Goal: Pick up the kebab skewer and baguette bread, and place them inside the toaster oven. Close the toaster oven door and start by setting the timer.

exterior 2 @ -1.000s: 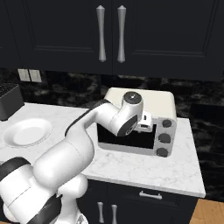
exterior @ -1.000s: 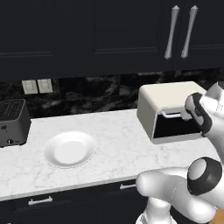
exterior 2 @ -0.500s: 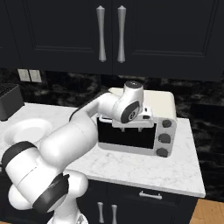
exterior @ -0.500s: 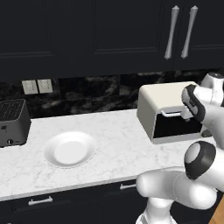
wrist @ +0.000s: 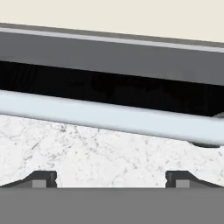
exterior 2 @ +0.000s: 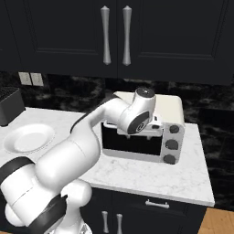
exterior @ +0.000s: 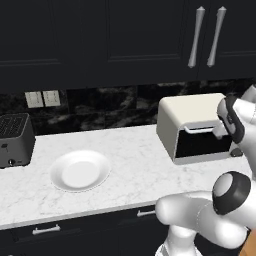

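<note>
- Marble counter (exterior: pixel 125 165) runs under the dark cabinets (exterior 2: pixel 114 32)
- The toaster oven (exterior: pixel 192 112) sits at the counter's right end, three round knobs (exterior 2: pixel 171 144) down its right side
- The toaster oven door (exterior: pixel 202 144) stands upright and shut, its pale bar handle (wrist: pixel 109 117) along the top
- White plate (exterior: pixel 80 171) lies bare, well left of the oven; black toaster (exterior: pixel 15 140) beyond it
- Gripper (wrist: pixel 111 178) hangs just in front of the handle, fingertips (wrist: pixel 43 178) spread wide, holding nothing

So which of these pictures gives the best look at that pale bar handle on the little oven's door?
The hand view: the handle runs right across it, close up. The left base view shows it small, its right end behind the arm; in the right base view the arm covers most of it.
</note>
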Controlling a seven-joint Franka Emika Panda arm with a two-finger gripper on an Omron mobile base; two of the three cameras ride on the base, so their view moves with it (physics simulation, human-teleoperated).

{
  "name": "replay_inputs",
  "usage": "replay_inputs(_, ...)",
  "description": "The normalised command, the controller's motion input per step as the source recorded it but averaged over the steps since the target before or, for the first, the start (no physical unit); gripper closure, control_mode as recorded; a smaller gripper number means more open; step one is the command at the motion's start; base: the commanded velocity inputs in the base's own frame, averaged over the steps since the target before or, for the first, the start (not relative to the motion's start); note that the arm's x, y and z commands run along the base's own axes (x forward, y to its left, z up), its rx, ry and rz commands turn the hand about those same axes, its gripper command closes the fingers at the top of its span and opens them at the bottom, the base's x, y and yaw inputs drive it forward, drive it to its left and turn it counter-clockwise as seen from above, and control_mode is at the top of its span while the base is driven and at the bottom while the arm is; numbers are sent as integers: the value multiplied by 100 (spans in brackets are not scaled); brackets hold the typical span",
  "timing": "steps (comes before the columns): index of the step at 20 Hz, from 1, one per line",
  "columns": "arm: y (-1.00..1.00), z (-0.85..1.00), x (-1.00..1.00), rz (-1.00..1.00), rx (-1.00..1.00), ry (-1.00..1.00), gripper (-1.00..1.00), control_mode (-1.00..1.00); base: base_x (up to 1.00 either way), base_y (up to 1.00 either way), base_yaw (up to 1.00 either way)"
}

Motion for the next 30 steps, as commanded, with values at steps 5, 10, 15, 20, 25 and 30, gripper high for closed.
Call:
replay_inputs(5, -11, 1, -46, 0, 0, -18, -100, -100, 0, 0, 0)
replay_inputs(10, -28, 0, -27, 3, 0, -24, -100, -100, 0, 0, 0)
replay_inputs(15, -43, 1, -9, 19, 0, -36, -100, -100, 0, 0, 0)
replay_inputs(20, -14, -2, -16, 27, -20, -49, -100, -100, 0, 0, 0)
replay_inputs(25, -20, 5, 0, 27, -11, -44, -100, -100, 0, 0, 0)
replay_inputs(30, -21, 3, 5, 20, -15, -25, -100, -100, 0, 0, 0)
